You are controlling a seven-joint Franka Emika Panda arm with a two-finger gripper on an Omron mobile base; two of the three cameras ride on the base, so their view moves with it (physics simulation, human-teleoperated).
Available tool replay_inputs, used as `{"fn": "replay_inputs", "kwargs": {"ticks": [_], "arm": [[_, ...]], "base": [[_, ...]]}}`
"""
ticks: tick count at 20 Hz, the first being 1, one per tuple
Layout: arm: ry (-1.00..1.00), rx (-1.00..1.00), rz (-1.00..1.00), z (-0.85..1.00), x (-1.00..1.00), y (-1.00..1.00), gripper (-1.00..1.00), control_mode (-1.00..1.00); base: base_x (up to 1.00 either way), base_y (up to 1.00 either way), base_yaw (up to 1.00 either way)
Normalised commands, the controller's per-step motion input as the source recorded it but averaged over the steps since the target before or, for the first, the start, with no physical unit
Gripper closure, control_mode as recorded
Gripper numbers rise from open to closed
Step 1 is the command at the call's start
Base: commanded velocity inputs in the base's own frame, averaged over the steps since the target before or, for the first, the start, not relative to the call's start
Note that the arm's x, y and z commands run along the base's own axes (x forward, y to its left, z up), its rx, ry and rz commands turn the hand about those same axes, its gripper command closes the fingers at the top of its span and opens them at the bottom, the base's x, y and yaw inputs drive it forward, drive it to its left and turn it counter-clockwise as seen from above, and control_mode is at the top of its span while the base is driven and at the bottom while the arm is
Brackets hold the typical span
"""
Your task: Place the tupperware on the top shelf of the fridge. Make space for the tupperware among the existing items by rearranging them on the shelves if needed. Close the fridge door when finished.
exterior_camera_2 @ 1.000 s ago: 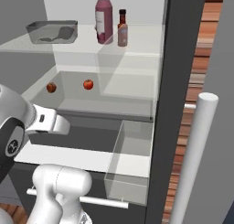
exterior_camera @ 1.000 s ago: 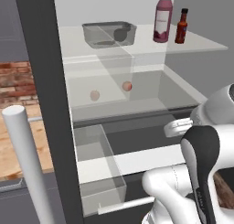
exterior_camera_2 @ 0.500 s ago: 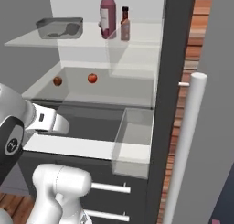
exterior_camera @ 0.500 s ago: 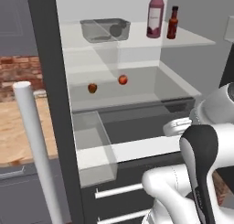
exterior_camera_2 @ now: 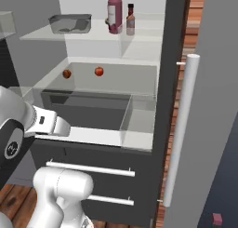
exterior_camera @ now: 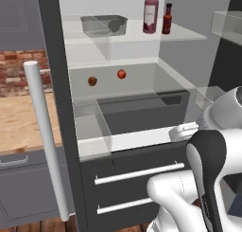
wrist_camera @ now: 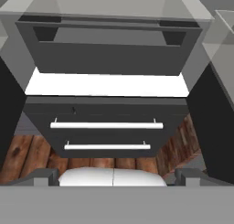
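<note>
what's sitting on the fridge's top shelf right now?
On the top white shelf: a clear grey tupperware tub, a tall pinkish-red bottle and a small dark sauce bottle. The tub's contents cannot be made out.

1. The fridge (exterior_camera: pixel 56 84) has a matt dark grey shell and a smooth white interior.
2. The top shelf (exterior_camera: pixel 189 34) looks like smooth white plastic with a translucent front edge.
3. The tupperware (exterior_camera: pixel 104 25) is clear greyish plastic, see-through.
4. The tall bottle (exterior_camera: pixel 151 13) is glossy pinkish-red; the sauce bottle (exterior_camera: pixel 167 20) is dark brown and shiny.
5. The door handle (exterior_camera_2: pixel 179 129) is a smooth white bar with a satin look.
6. The door bins (exterior_camera_2: pixel 139 122) are clear plastic.
7. The floor (wrist_camera: pixel 27 157) is brown wood planks with visible grain.
8. The wall (exterior_camera: pixel 19 70) is rough red brick.
</note>
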Motion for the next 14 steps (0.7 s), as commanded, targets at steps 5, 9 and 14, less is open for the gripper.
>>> {"fn": "replay_inputs", "kwargs": {"ticks": [5, 9, 14], "arm": [[0.00, 0.00, 0.00, 0.00, 0.00, 0.00, -1.00, 1.00], [0.00, 0.00, 0.00, 0.00, 0.00, 0.00, -1.00, 1.00], [0.00, 0.00, 0.00, 0.00, 0.00, 0.00, -1.00, 1.00]], "base": [[-0.49, 0.00, 0.00], [-0.44, 0.00, 0.00], [-0.43, 0.00, 0.00]]}}
